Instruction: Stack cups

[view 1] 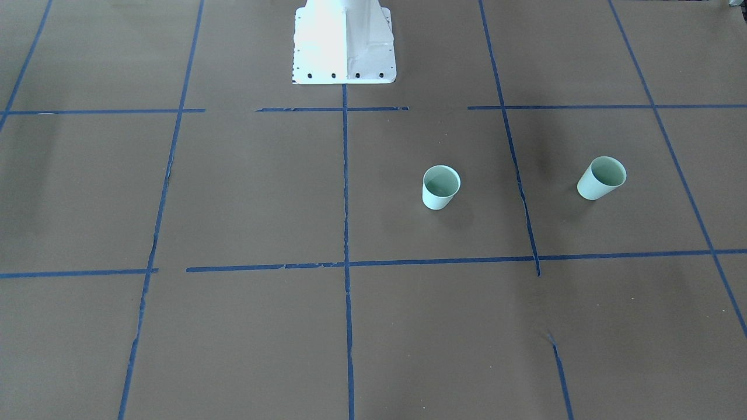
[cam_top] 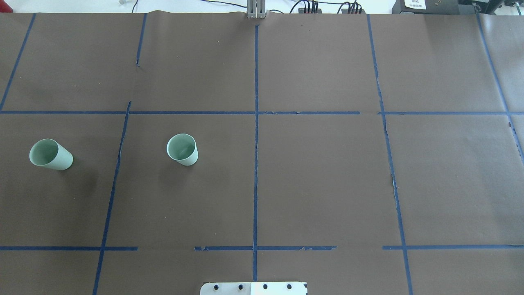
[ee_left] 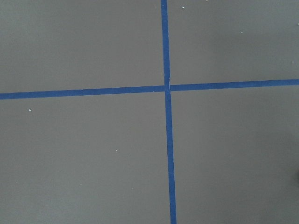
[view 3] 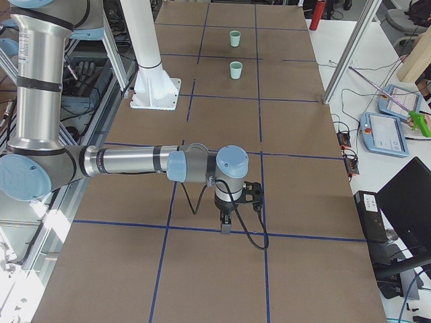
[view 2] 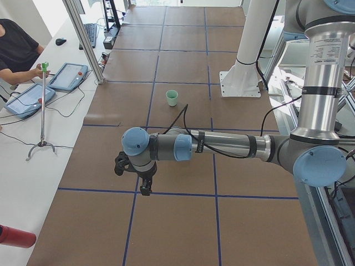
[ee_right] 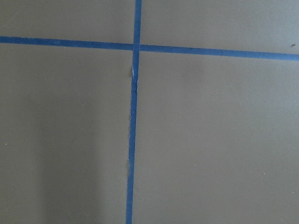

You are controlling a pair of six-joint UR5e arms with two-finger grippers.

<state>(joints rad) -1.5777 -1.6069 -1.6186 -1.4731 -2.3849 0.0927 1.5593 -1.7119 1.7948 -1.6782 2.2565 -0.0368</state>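
Observation:
Two pale mint-green cups stand mouth up and apart on the brown table, both on the robot's left half. One cup (cam_top: pixel 182 149) (view 1: pixel 440 186) is nearer the centre line. The other cup (cam_top: pixel 50 154) (view 1: pixel 601 178) is about midway from that line to the left end. Both show far off in the exterior right view (view 3: pixel 235 70) (view 3: pixel 234 38). The left gripper (view 2: pixel 145 188) shows only in the exterior left view, hanging over the table; I cannot tell if it is open. The right gripper (view 3: pixel 225 225) shows only in the exterior right view, far from the cups; I cannot tell its state. Both wrist views show only table.
Blue tape lines (cam_top: pixel 256 164) divide the brown table cover into squares. The robot's white base (view 1: pixel 344 44) stands at the table's robot-side edge. An operator (view 2: pixel 16 50), tablets (view 2: pixel 30 97) and a thin stand (view 2: pixel 41 111) are along the side bench.

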